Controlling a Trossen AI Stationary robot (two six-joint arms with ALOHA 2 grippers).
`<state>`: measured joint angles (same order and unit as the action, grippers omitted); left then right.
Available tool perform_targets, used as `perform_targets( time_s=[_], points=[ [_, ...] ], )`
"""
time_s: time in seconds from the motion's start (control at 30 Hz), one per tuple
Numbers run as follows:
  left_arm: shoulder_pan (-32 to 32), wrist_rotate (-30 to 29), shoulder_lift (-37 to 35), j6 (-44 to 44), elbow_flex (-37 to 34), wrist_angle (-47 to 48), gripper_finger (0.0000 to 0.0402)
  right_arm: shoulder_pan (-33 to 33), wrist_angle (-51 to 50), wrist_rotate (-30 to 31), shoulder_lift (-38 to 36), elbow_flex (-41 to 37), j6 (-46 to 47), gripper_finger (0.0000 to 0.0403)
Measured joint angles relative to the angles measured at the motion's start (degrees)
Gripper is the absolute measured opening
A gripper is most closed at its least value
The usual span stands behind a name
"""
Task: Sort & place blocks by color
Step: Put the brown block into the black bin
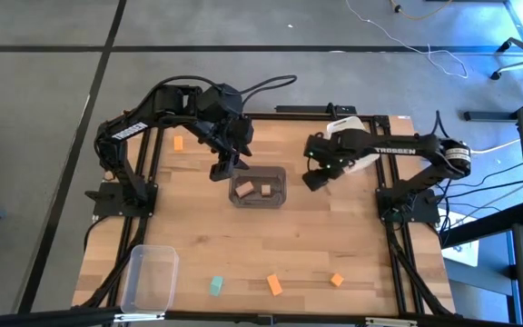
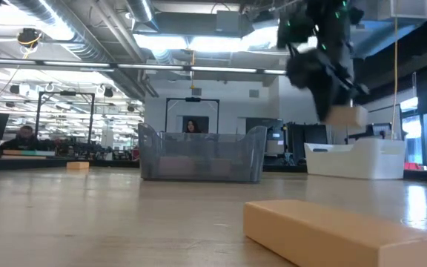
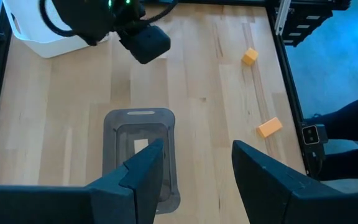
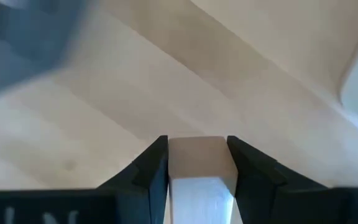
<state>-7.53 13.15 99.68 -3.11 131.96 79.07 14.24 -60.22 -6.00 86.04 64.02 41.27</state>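
High view: wooden table (image 1: pixel 334 227) on grey floor (image 1: pixel 44 109), cables (image 1: pixel 443 54) trailing.

Both arms are dark, jointed and matte. The right arm (image 1: pixel 398 150) carries white "TROSSEN" lettering and a green light near its wrist. A black cable loops from the left arm (image 1: pixel 166 109); its white marking seems illegible.

Grey floor (image 1: pixel 44 136) with dark seams surrounds the wooden table (image 1: pixel 352 245); white cables (image 1: pixel 425 50) trail across it; beyond, an open room with ceiling ducts (image 2: pixel 87 37), strip lights (image 2: pixel 199 44) and seated people (image 2: pixel 24 137).
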Motion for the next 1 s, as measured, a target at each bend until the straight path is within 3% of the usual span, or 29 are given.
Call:
perform_targets(
  time_s=[0.23, 0.57, 1.0],
  points=[
    [0.0, -0.1, 0.0, 1.5, 0.0, 0.1, 0.0179, -3.3, 0.7, 2.0, 3.7, 12.9, -5.2, 0.0135],
    [0.0, -0.4, 0.0, 4.7, 0.0, 4.0, 0.0179, -4.8, 1.3, 4.5, 18.6, 30.2, -17.9, 0.0135],
    [0.7, -3.0, -0.3, 9.0, 0.1, 11.0, 0.0179, -4.8, 1.4, 4.4, 29.7, 33.8, -26.4, 0.0135]
  ],
)
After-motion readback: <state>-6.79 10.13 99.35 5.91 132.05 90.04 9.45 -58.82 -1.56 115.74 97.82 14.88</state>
